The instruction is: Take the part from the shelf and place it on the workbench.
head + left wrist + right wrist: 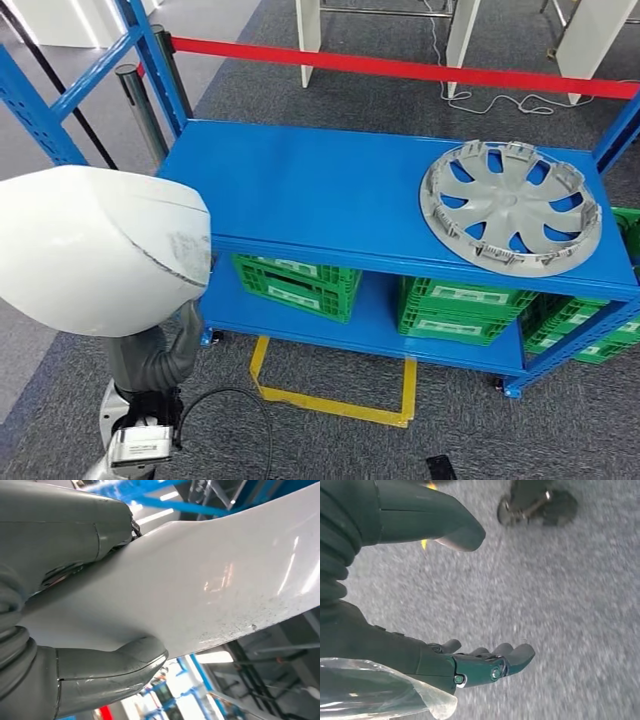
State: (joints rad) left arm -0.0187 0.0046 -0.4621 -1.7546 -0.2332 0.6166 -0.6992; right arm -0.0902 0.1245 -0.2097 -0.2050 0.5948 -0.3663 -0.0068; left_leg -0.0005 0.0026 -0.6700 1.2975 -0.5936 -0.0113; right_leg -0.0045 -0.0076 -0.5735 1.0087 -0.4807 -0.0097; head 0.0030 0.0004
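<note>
I had the blue shelf [302, 190] ahead of me; the white panel part [90, 245] was off it, held up at my left, clear of the shelf's top deck; I judged it light, stiff and glossy, so slippery; best kept clamped across its edge, as it was. A grey hubcap [510, 207] lay on the top deck; green crates [298, 285] sat on the lower one. My left hand [68, 595] pinched the panel between thumb and fingers; my right hand [444, 605] hung spread, holding nothing, over carpet.
</note>
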